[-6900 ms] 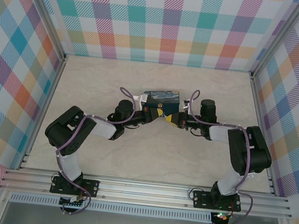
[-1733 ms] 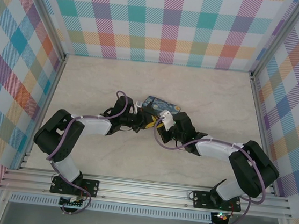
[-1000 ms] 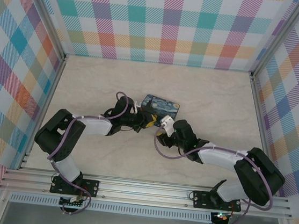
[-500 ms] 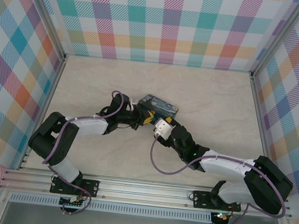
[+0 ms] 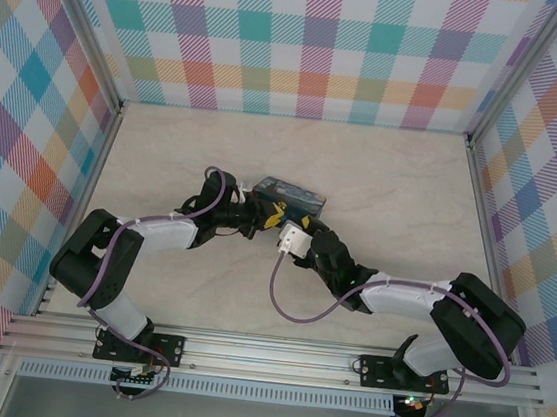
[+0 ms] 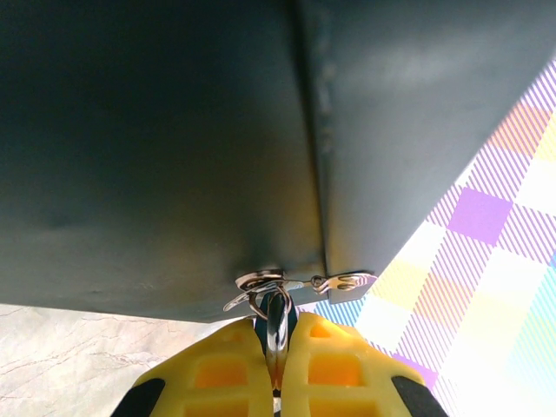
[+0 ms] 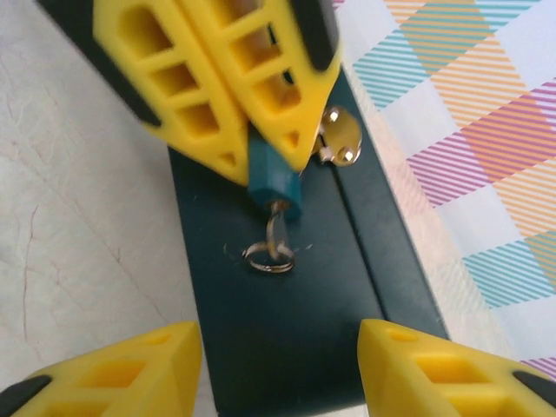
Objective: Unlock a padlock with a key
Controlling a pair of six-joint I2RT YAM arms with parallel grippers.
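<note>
Left arm stretched inward; my left end effector (image 7: 268, 163) clamps the small blue silvery-shackled padlock (image 7: 276, 189) at the dark rectangular tin (image 7: 330, 261). My right end effector (image 7: 280, 346) stands parted, facing it.

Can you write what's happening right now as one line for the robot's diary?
left gripper: shut on padlock | right gripper: open, apart from padlock | padlock: hooked through ring on tin

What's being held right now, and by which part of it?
The left gripper pinches the padlock by its blue body; the right gripper, jaws open, holds nothing.
</note>
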